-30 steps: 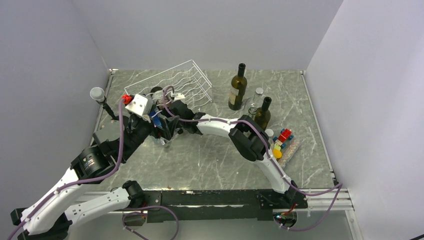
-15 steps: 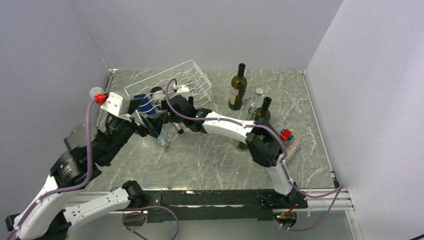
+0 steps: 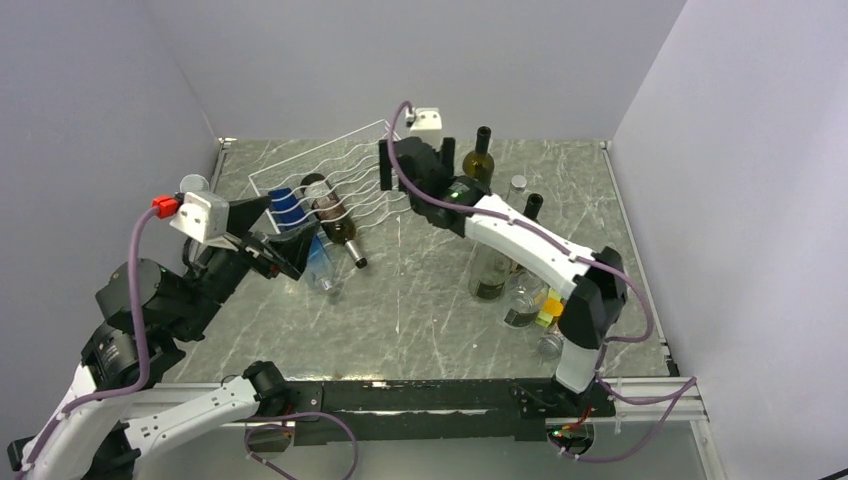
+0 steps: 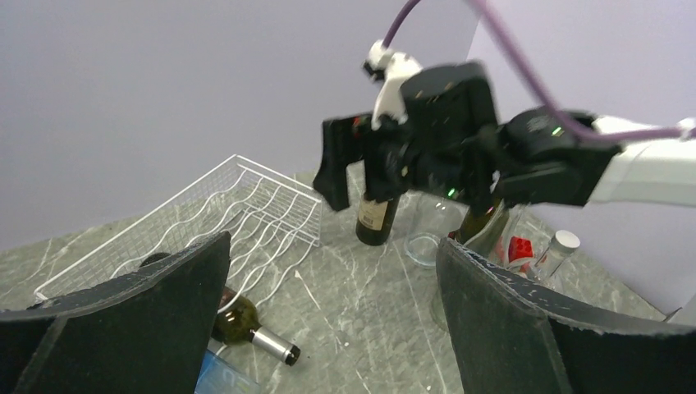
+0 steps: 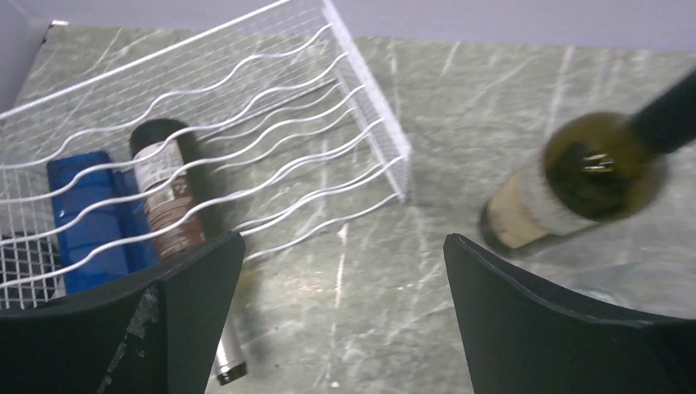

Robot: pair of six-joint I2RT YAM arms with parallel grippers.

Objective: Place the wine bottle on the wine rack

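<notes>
Both spread — left tool [image 4: 332, 271], right tool [image 5: 345, 254] — over grey-veined marble table [image 3: 430, 310], lilac walls [image 3: 400, 60]

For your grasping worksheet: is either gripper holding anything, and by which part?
Nothing is held. Left gripper and right gripper are open and empty; the wine bottle lies in the rack.

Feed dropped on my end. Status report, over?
Left gripper, right gripper: jaws open, empty. Wine bottle lying in wine rack, neck out. Blue item beside it.
</notes>
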